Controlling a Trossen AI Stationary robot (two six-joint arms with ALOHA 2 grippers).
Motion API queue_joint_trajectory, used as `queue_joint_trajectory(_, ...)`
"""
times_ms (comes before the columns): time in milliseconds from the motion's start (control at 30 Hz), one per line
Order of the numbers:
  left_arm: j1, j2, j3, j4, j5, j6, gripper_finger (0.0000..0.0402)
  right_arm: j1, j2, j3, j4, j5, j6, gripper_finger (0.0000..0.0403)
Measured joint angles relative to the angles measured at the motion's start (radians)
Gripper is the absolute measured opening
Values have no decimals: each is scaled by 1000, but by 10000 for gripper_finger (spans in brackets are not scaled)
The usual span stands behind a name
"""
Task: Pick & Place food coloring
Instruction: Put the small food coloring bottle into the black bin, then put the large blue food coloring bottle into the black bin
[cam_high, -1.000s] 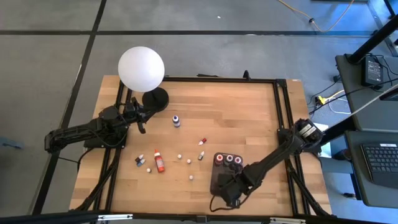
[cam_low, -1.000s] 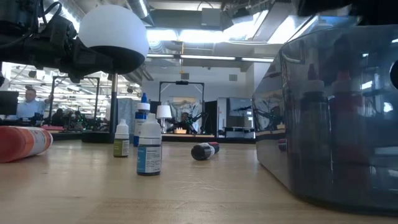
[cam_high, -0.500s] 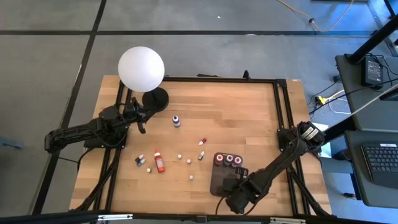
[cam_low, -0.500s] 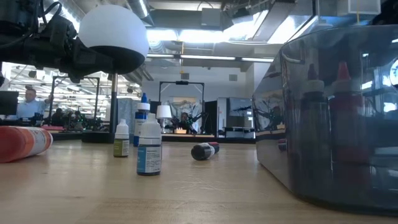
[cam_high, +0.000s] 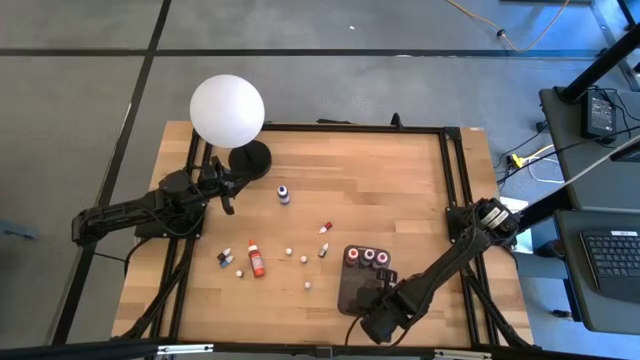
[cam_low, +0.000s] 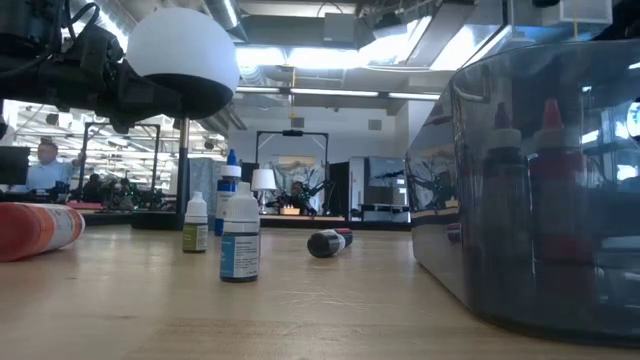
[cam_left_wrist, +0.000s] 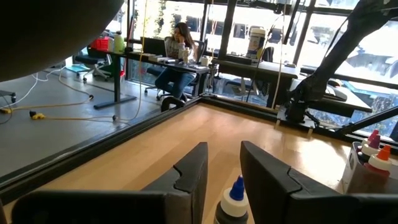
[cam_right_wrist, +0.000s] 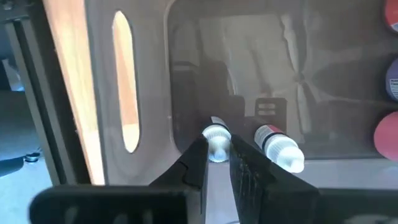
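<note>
Showing a wooden table (cam_high: 380, 190), globe lamp (cam_high: 227, 110) at its far left corner, bottles (cam_high: 256, 258) scattered mid-table, three capped bottles (cam_high: 367, 256) standing in grey tray (cam_high: 357, 292), right gripper (cam_right_wrist: 217, 163) over the tray's near end, closed around a white-capped bottle (cam_right_wrist: 216, 135), left gripper (cam_left_wrist: 224, 168) near the lamp, fingers slightly apart, empty.

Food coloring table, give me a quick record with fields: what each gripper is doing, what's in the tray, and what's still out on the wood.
right gripper: over the dark tray, shut on a white-capped bottle
left gripper: waiting near the globe lamp
tray contents: three red- and purple-capped bottles in a row at its far end
loose on table: blue-capped bottle, orange bottle lying down, several small bottles scattered between
</note>
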Motion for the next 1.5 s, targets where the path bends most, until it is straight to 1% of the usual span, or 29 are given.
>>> queue_joint_trajectory(133,0,0,0,0,0,0,92,2,3,1,0,1,1,53)
queue_joint_trajectory(367,0,0,0,0,0,0,90,1,6,0,2,-11,1,95)
queue_joint_trajectory(533,0,0,0,0,0,0,93,2,6,-1,1,-16,-27,112)
queue_joint_trajectory(833,0,0,0,0,0,0,93,1,6,5,-8,-17,-29,115)
queue_joint_trajectory(933,0,0,0,0,0,0,94,2,6,38,-29,-17,-30,115)
queue_joint_trajectory(1033,0,0,0,0,0,0,95,2,6,92,-97,-13,-34,115)
queue_joint_trajectory(1100,0,0,0,0,0,0,94,2,6,135,-152,15,-43,115)
queue_joint_trajectory(1233,0,0,0,0,0,0,91,33,6,214,-283,138,-56,115)
queue_joint_trajectory(1267,0,0,0,0,0,0,91,44,4,225,-299,143,-59,115)
queue_joint_trajectory(1333,0,0,0,0,0,0,91,70,-5,225,-308,156,-66,115)
queue_joint_trajectory(1400,0,0,0,0,0,0,91,95,-12,215,-303,207,-68,115)
queue_joint_trajectory(1500,0,0,0,0,0,-1,90,119,-13,211,-364,235,-43,115)
